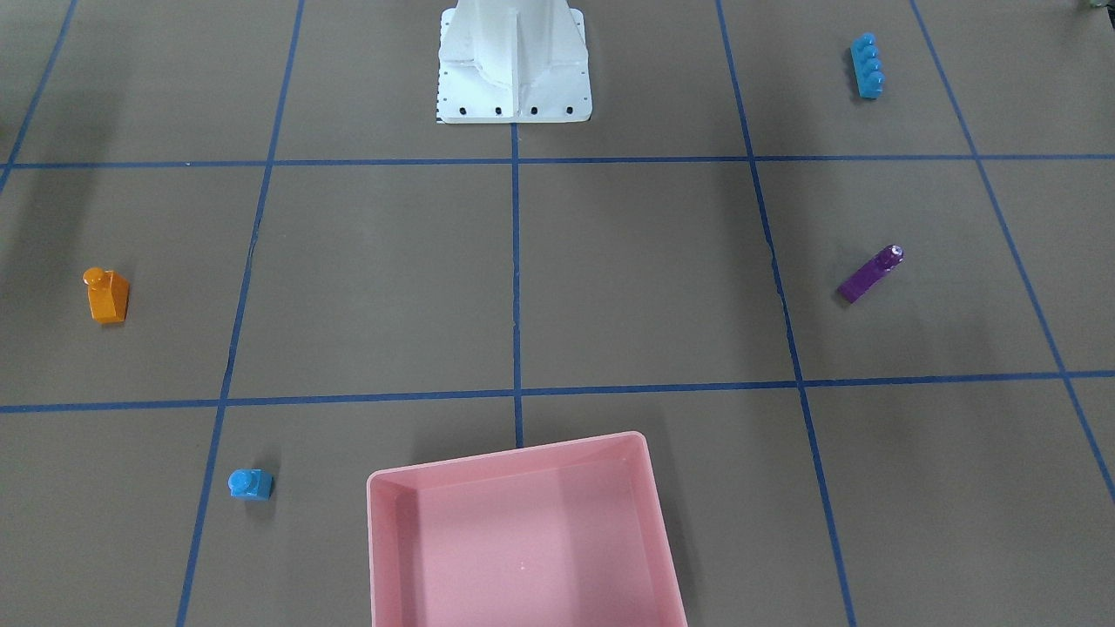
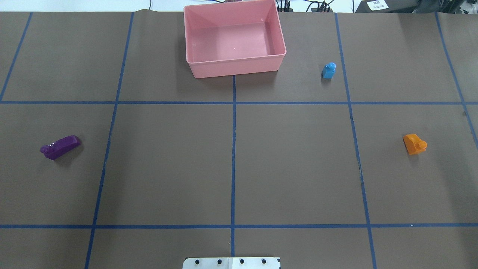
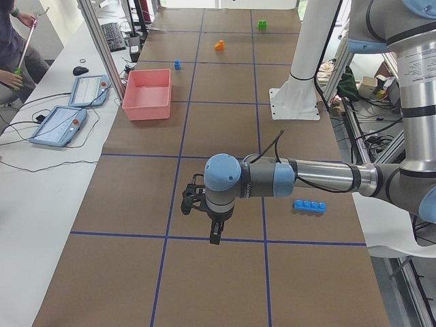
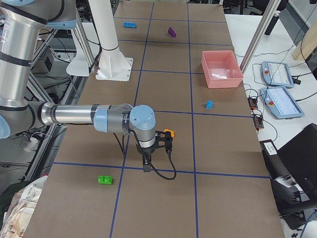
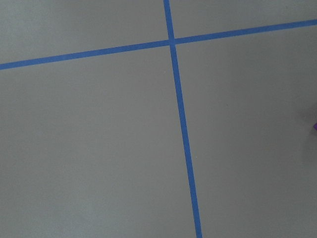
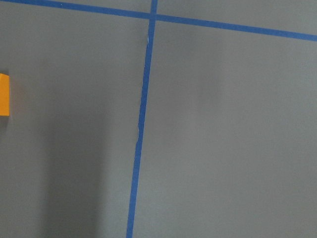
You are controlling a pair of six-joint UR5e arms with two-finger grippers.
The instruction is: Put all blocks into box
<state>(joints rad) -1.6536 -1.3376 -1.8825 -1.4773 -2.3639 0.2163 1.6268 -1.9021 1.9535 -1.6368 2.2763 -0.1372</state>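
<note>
From the far left: the left hand (image 3: pixel 213 234) hangs above the surface (image 2: pixel 168 168), close to a line of the blue tape (image 2: pixel 233 168). I have it only on the side camera, so I cannot tell how far its fingers are parted, but they hold nothing. The long blue block (image 1: pixel 865 65) lies on the robot's side of that arm, out to the left of the white base (image 1: pixel 514 61). Next comes the purple block (image 2: pixel 59 147), lying aslant and alone in its square; my left wrist camera catches only a sliver of it at the frame's edge. In the middle, at the far edge of the surface, sits the pink box (image 2: pixel 235 70), turned a little and straddling the centre tape line. All five blocks lie outside it. To its right the small blue block (image 2: pixel 328 70) stands near the box but apart from it, just beside a tape line. Further right and nearer the robot lies the orange block (image 2: pixel 414 144), well apart from the others. The right hand (image 4: pixel 146 163) hangs above the surface near it. Again only the side camera shows it, so I cannot tell its opening, but it holds nothing. Last, at the right end, the green block (image 4: pixel 104 179) lies beside a tape line.
</note>
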